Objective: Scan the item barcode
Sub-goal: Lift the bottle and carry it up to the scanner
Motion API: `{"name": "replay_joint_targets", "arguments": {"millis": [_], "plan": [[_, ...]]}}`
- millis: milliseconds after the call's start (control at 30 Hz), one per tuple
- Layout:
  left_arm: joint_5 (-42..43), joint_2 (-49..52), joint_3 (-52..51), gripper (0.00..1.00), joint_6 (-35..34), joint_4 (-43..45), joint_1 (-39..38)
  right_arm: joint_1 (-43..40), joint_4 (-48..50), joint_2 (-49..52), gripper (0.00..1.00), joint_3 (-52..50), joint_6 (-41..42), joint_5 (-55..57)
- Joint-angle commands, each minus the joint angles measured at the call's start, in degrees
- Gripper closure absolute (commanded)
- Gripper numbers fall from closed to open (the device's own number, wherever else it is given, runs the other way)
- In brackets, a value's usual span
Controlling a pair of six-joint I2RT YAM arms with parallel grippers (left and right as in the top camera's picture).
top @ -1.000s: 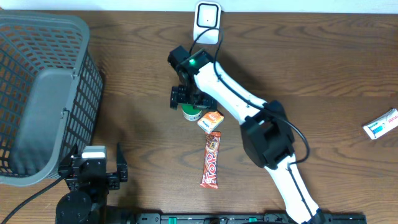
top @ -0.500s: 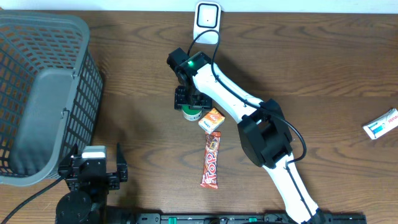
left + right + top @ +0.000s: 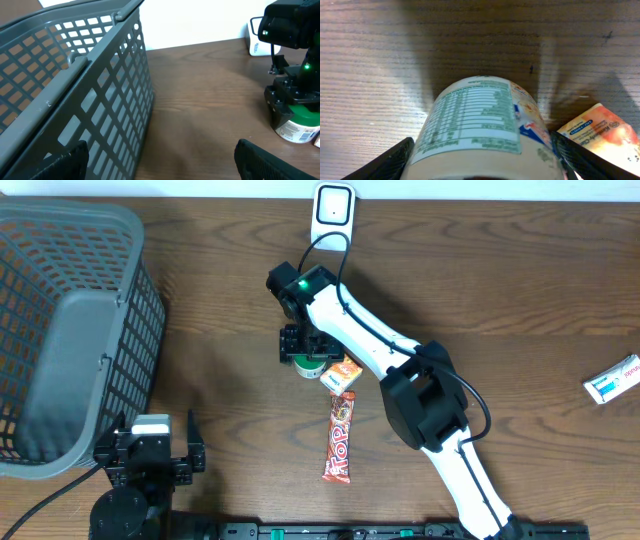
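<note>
A dark wooden worktop (image 3: 520,270) carries a grey basket (image 3: 70,320) at the left and a white scanner (image 3: 333,210) at the far edge. We see the right hand (image 3: 303,348) lowered over a green-lidded jar (image 3: 297,122), which seems to stand on the worktop well short of the scanner, with an orange packet (image 3: 343,373) just beside it. The fingers (image 3: 402,160) flank the jar, close against its sides, but we cannot tell whether they grip it. The left hand (image 3: 150,455) is parked at the near edge, fingers wide apart on nothing. A candy bar (image 3: 341,438) lies nearer us and a white box (image 3: 612,378) lies far right.

We judge the task to be in its early part: the jar is reached but not lifted, and nothing faces the scanner. Left to do are a firm grip, the lift, and turning the barcode to the scanner. We see a nutrition panel and a barcode on the label.
</note>
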Motion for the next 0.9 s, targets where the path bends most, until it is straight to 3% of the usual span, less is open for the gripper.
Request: {"name": "replay_joint_targets", "arguments": {"millis": [0, 200, 367, 600, 867], "plan": [[0.3, -0.3, -0.1, 0.08, -0.5, 0.2, 0.2, 1.6, 0.0, -0.4, 0.2, 0.5, -0.9, 1.0], [0.3, -0.3, -0.1, 0.08, -0.5, 0.2, 0.2, 2.3, 0.0, -0.4, 0.23, 0.3, -0.9, 2.3], [0.3, -0.3, -0.1, 0.08, -0.5, 0.2, 0.2, 2.2, 0.2, -0.4, 0.35, 0.2, -0.8, 2.3], [0.3, -0.3, -0.1, 0.08, -0.5, 0.2, 0.2, 2.2, -0.2, -0.5, 0.43, 0.3, -0.8, 1.0], [0.3, -0.3, -0.1, 0.08, -0.5, 0.2, 0.2, 1.6, -4.1, -0.5, 0.46, 4.7, -0.9, -3.2]]}}
